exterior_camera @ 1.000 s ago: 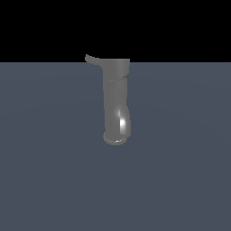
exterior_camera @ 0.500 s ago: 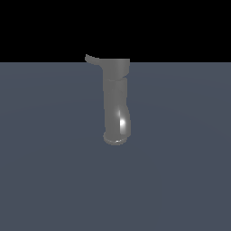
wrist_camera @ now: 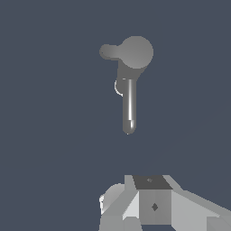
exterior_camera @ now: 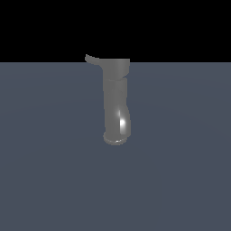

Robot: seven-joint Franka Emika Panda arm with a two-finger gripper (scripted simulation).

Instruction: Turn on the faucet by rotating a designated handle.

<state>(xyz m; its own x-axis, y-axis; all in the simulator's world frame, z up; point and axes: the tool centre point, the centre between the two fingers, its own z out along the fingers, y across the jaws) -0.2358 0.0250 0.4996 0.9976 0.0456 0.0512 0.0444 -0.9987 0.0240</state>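
The faucet (exterior_camera: pixel 116 101) is a glossy dark-grey tube with a wide cap at its upper end and a round base ring at its lower end. Its handle (exterior_camera: pixel 92 59), a short thin lever with an upturned tip, sticks out from the cap toward the exterior view's left. In the wrist view the faucet (wrist_camera: pixel 130 106) shows from above, with the handle (wrist_camera: pixel 108 51) projecting from the round cap. Only part of my gripper (wrist_camera: pixel 149 205) shows at the edge of the wrist view, well apart from the faucet. Its fingers are not clear enough to read. No gripper appears in the exterior view.
A flat blue-grey floor (exterior_camera: pixel 180 171) lies all around the faucet, under a black background.
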